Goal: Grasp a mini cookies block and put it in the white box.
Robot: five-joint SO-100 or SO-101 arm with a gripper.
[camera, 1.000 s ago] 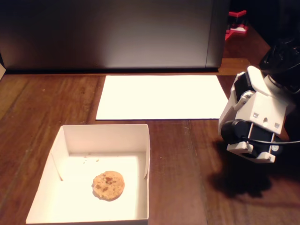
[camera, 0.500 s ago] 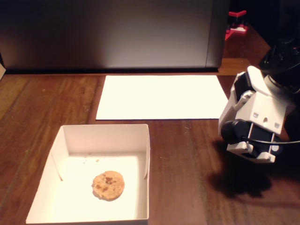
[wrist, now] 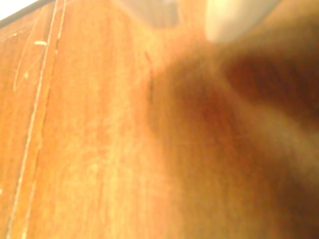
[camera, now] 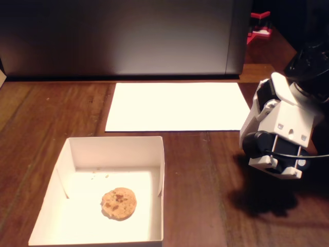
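The wooden table (camera: 205, 175) fills both views, and the wrist view shows its blurred grain, a dark shadow and the two fingertips at the top, so the arm is low over bare wood at the right of the fixed view. A flat white paper sheet (camera: 177, 105) lies beyond and to the left of the pincer (camera: 275, 163), near it but apart. The white box (camera: 69, 154) sits well to the pincer's left and a little nearer the camera, with a strip of bare table between them. Inside it, lying flat on the floor toward the near middle and clear of every wall, is the mini cookies block (camera: 119, 203): round, so it has no long axis to line up with, tan-brown with darker chip specks, and far smaller than the box. A few crumbs dot the box floor behind it. The pincer's fingertips are mostly hidden behind the white wrist housing in the fixed view, so I cannot tell whether the jaws are fully shut or not, though nothing is seen held. Judged from this, the cookie already lies where the task wants it, and no further reach to the left seems called for.
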